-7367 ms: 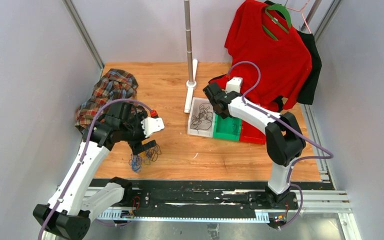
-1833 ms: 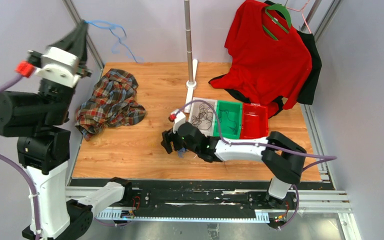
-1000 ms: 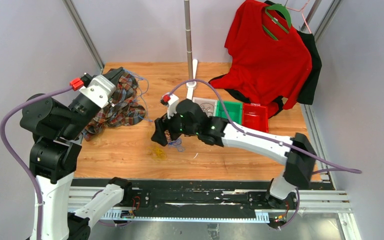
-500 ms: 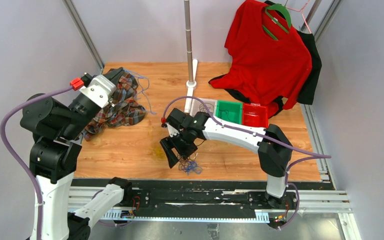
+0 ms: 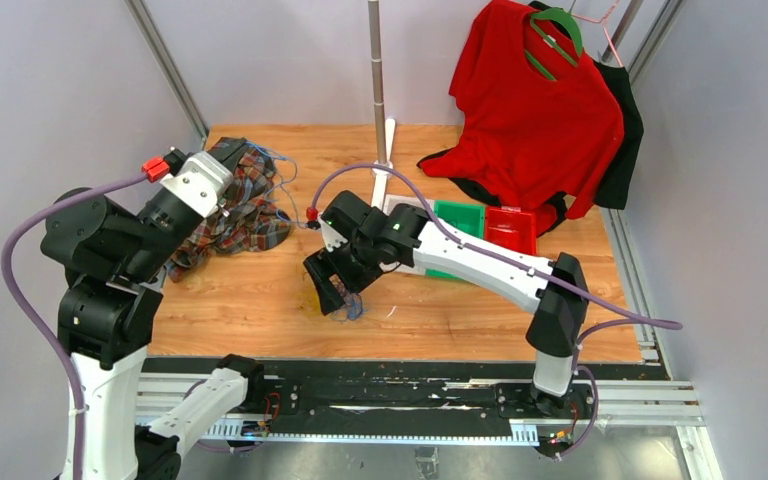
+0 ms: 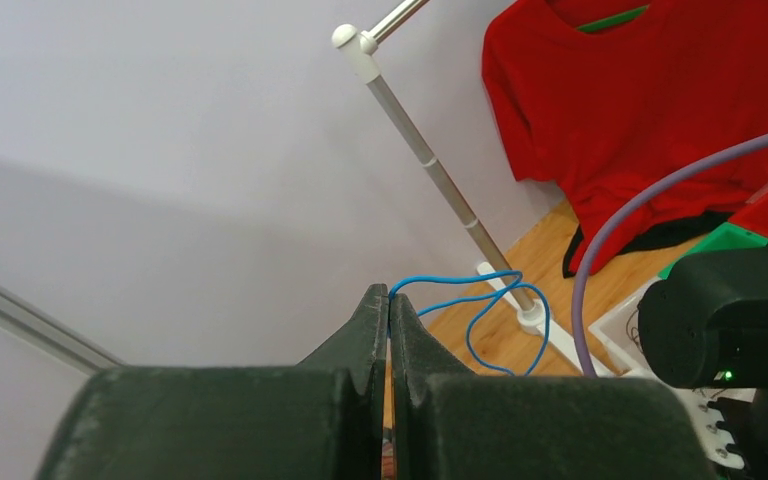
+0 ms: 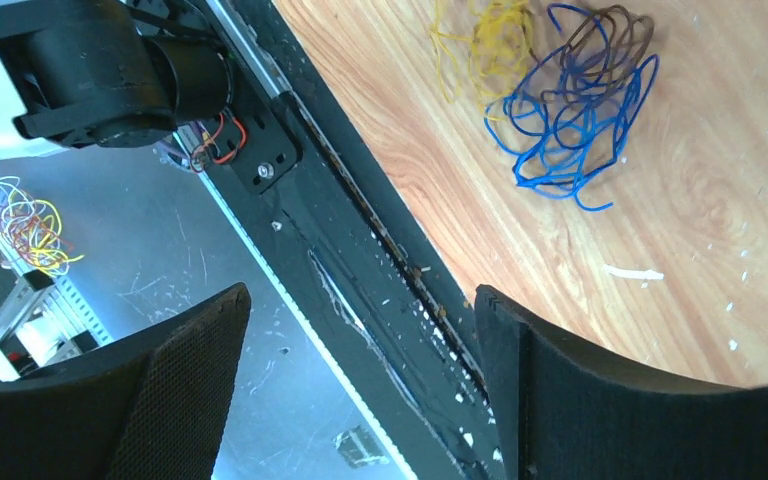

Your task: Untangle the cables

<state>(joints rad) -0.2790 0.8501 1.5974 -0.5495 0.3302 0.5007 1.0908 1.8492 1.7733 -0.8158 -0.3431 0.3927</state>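
My left gripper [image 5: 237,149] is held high over the plaid shirt, shut on a thin blue cable [image 6: 501,300] that leaves its tips [image 6: 390,296] in loose loops and trails toward the table [image 5: 282,186]. My right gripper [image 5: 328,288] hangs open over the wood near the front edge, nothing between its fingers [image 7: 560,372]. Just beyond it lies a tangled wad of blue cables [image 7: 570,130] with dark brown loops [image 7: 612,34], and a yellow bundle [image 7: 488,36] lies beside it. In the top view the wad [image 5: 351,308] and the yellow bundle [image 5: 312,296] show under the gripper.
A plaid shirt [image 5: 245,215] lies at the back left. Green [image 5: 460,222] and red [image 5: 511,228] trays stand mid-right; my right arm covers what lies left of them. A pole stand [image 5: 378,100] and a hanging red shirt [image 5: 540,110] are behind. The black front rail [image 7: 360,230] runs below my right gripper.
My right arm has swung forward and to the left from the trays, jaws now open. The blue wad now lies further right under it. The left arm has risen, holding the blue cable.
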